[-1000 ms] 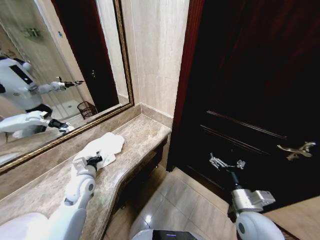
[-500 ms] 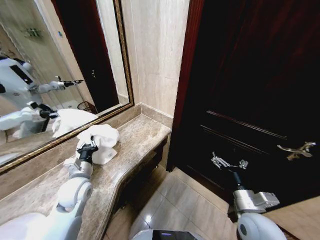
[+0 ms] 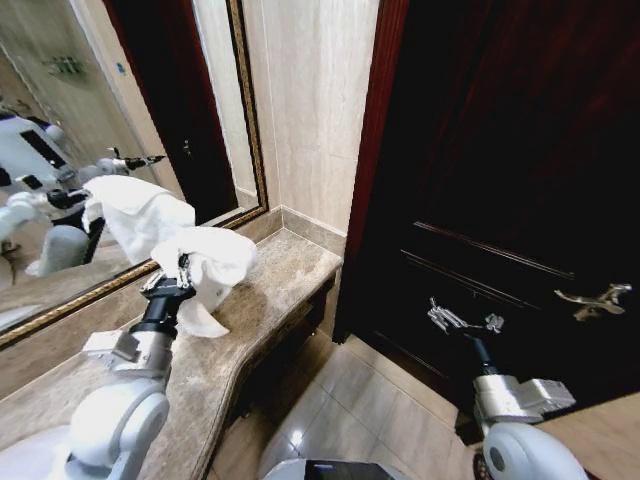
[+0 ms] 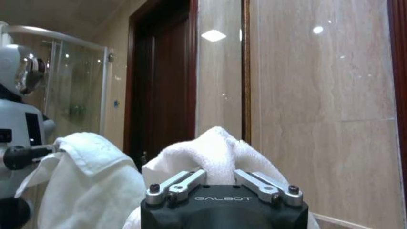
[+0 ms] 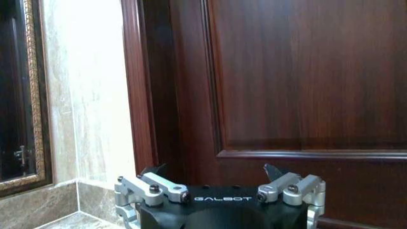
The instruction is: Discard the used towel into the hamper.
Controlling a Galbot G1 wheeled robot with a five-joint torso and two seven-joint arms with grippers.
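The used towel [image 3: 218, 262], white and crumpled, hangs lifted above the marble counter [image 3: 285, 270], its lowest corner just over the stone. My left gripper [image 3: 183, 272] is shut on it from below. In the left wrist view the towel [image 4: 216, 151] bulges up out of my left gripper [image 4: 219, 175], and its mirror image hangs beside it. My right gripper [image 3: 462, 322] stands open in front of the dark door, nothing between its fingers, also seen as my right gripper [image 5: 215, 171] facing the door panel. The hamper is out of view.
A gold-framed mirror [image 3: 110, 120] runs along the counter's back and reflects my body and the towel. A dark wooden door [image 3: 500, 150] with a metal handle [image 3: 595, 297] stands on the right. Tiled floor [image 3: 350, 400] lies between counter and door.
My left gripper has lifted the towel off the counter and raised it, so it now hangs in the air. The right arm has barely moved.
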